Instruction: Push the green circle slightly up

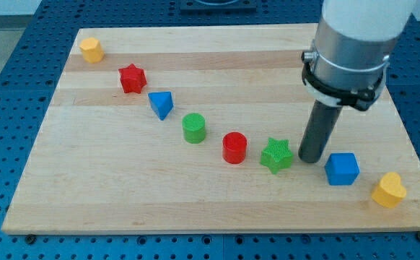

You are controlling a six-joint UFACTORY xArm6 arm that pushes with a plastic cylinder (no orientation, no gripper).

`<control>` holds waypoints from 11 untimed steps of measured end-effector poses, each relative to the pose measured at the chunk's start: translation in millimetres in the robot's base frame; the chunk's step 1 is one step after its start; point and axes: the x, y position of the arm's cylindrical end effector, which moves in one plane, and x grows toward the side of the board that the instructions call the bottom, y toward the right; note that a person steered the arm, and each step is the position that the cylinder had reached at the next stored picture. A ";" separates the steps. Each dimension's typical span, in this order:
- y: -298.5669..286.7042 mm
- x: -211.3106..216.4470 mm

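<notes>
The green circle (193,128) is a short green cylinder standing left of the board's centre. My tip (310,159) rests on the board far to its right, between the green star (276,155) and the blue cube (341,169), close to both. The red circle (234,148) and the green star lie between my tip and the green circle.
A blue triangle (161,104) sits up-left of the green circle, then a red star (132,78) and a yellow block (91,50) near the top-left corner. A yellow heart (389,190) lies at the bottom right. The wooden board (109,195) sits on a blue perforated table.
</notes>
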 end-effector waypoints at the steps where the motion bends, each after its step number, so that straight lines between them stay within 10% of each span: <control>1: -11.7 38.7; 11: -185.1 3.9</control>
